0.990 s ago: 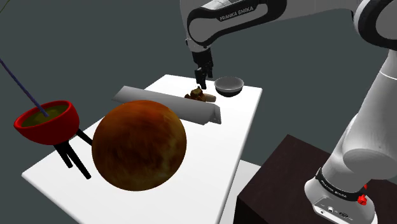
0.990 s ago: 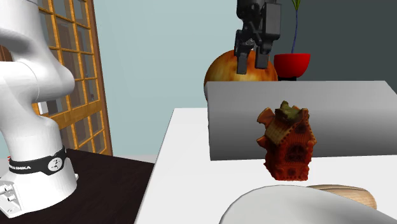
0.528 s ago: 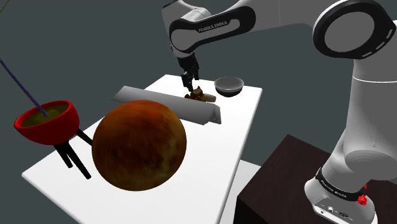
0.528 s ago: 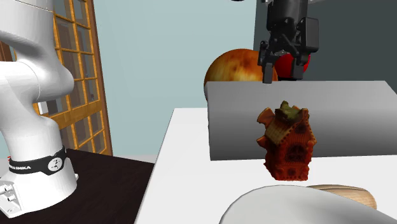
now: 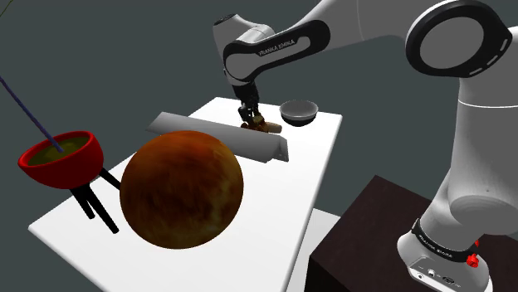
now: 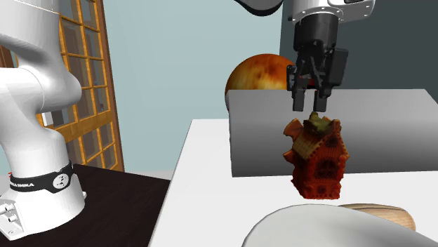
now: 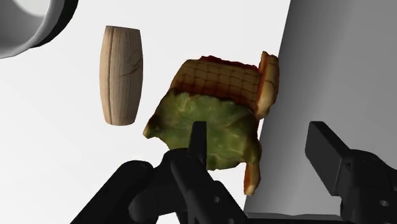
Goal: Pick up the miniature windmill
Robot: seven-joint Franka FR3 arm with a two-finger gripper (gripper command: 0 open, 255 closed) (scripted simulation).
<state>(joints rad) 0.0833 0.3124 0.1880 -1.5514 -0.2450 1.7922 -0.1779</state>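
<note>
At the far end of the white table [image 5: 320,158], seen from the shoulder view, the arm bends down so its gripper [image 5: 248,114] hangs right over the little windmill [image 5: 253,124]. The windmill stands between a long grey block [image 5: 224,137] and a grey bowl [image 5: 299,112]. Nearer the camera sit a big orange-brown ball [image 5: 181,188] and a red bowl [image 5: 62,158] on black legs. I can't make out the gap between the fingers from this side.

From the second exterior view the windmill [image 6: 317,158] is far plainer: a reddish-brown little house with a green roof, upright on the table [image 6: 203,182] in front of the block [image 6: 379,133]. The gripper [image 6: 312,105] is just above its roof, fingers [image 6: 300,102] apart and holding nothing, with the tips close to the roof. The ball [image 6: 263,72] peeks over the block, and a wooden lattice door [image 6: 77,70] stands behind the arm's base.

Looking down the wrist view, the fingers [image 7: 198,137] stand well apart, nothing clasped. One sits over the green roof of the windmill [image 7: 216,108], the other over the block [image 7: 343,76], so the windmill is off-centre, mostly under and beyond the first finger. A small wooden barrel [image 7: 121,75] lies just beside it, with the bowl's rim [image 7: 32,25] past that.
</note>
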